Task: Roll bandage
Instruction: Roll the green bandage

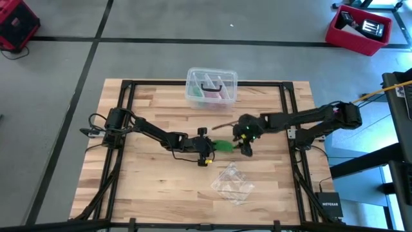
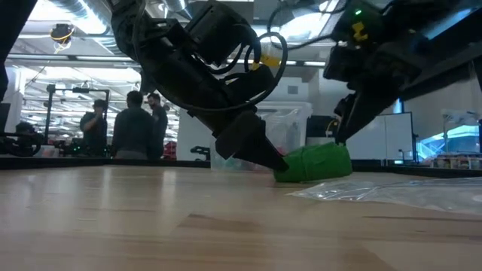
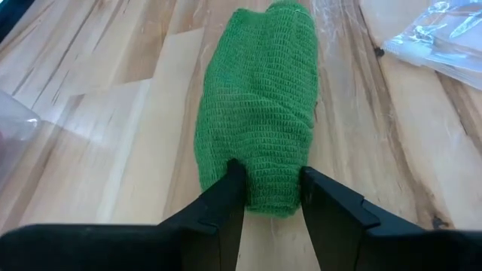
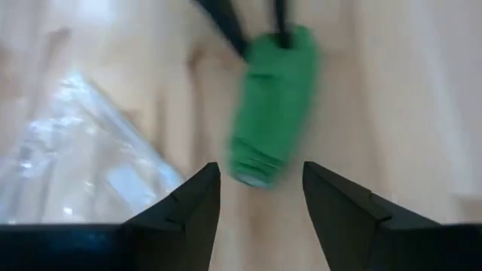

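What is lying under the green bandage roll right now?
The bandage lies on the bare wooden table. The left gripper pinches its near end. Whether anything is beneath it is hidden.

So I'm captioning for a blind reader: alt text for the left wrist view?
The left gripper pinches one end of a rolled green bandage lying on the wooden table. Crinkled clear plastic lies beside it.

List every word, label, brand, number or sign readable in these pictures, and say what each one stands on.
"NETGEAR": white letters on a small black box beside the table's right edge, high view; small, only just readable.
White markings on a dark item in the red bin on the floor: too small to read.
Signs and screens in the room behind the table, low view: too blurred to read.
No text on the bandage or the clear plastic box.
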You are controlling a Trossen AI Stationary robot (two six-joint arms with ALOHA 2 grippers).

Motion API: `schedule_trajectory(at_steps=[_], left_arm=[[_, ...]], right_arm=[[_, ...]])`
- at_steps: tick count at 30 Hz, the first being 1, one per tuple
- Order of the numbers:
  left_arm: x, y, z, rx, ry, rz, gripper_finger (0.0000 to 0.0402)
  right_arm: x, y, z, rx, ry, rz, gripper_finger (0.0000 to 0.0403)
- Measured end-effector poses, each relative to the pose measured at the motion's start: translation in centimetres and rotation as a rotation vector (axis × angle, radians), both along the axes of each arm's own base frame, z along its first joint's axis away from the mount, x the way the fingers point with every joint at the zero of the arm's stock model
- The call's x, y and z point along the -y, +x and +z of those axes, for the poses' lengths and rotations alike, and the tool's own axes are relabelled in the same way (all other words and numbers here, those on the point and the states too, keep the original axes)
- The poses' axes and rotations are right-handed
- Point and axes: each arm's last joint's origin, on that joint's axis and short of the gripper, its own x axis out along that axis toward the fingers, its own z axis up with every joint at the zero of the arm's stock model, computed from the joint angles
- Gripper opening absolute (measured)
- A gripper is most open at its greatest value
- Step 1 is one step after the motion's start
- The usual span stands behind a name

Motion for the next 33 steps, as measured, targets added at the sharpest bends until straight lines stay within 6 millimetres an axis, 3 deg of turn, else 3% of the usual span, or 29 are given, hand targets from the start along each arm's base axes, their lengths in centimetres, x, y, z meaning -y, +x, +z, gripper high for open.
schedule_trajectory(at_steps=[5, 11, 20, 24, 33], left_arm=[[0.0, 0.0, 0.0, 0.006, -0.011, 0.009, 0.0121], [0.0, 0.1, 0.1, 0.009, -0.012, 0.009, 0.0121], [0.0, 0.1, 0.1, 0.013, -0.017, 0.013, 0.0121], [0.0, 0.1, 0.1, 0.015, -0.017, 0.013, 0.0121], [0.0, 0.1, 0.1, 0.017, -0.017, 0.012, 0.012]], right_arm=[[-2.7, 0.1, -1.0, 0.096, -0.055, -0.014, 0.0193], [-4.9, 0.2, -0.7, 0.177, -0.295, -0.013, 0.0193], [-5.4, 1.0, -2.4, 0.147, -0.413, -0.013, 0.0188], [-5.5, 1.2, -3.2, 0.119, -0.412, 0.002, 0.0151], [-5.5, 1.2, -3.2, 0.124, -0.45, 0.035, 0.001]])
